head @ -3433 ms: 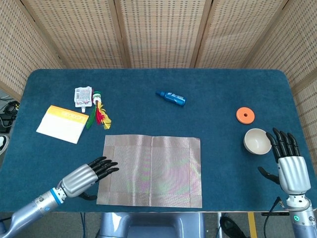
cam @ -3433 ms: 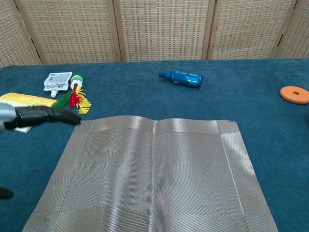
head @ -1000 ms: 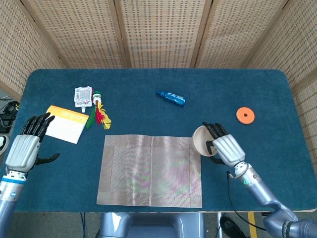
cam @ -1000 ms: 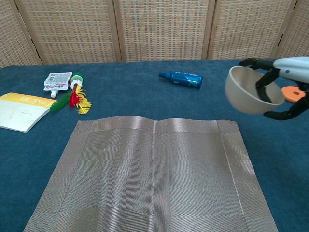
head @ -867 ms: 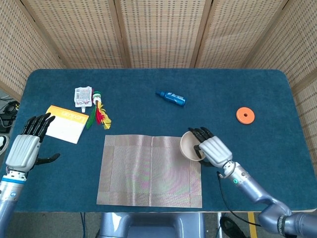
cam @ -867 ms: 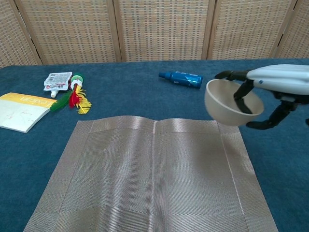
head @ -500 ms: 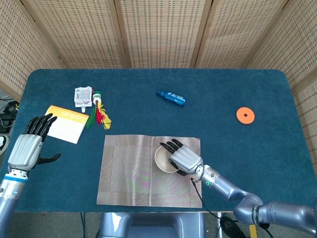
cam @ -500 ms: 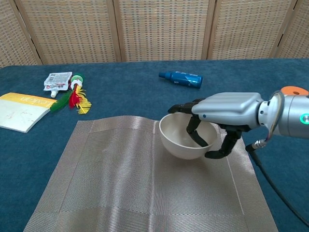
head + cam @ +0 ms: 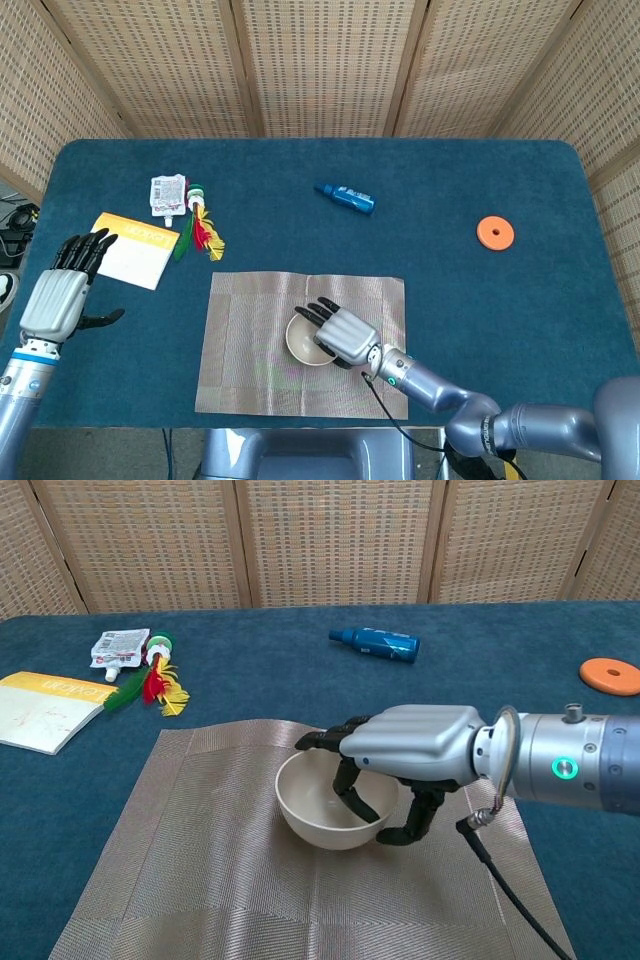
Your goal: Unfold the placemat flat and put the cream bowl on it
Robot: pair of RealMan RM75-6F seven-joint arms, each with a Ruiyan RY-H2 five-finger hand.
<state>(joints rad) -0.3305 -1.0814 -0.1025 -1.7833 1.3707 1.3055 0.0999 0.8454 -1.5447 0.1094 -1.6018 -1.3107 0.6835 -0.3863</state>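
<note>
1. The placemat lies flat near the front edge of the table.
2. The cream bowl sits upright at the placemat's middle; whether it rests on it or hangs just above cannot be told.
3. The right hand holds the bowl's rim, fingers hooked inside, thumb outside.
4. The left hand hovers over the table's left part, fingers spread, holding nothing.
5. Off the placemat lie a blue bottle, an orange disc, a booklet, a pouch and a feathered toy.
</note>
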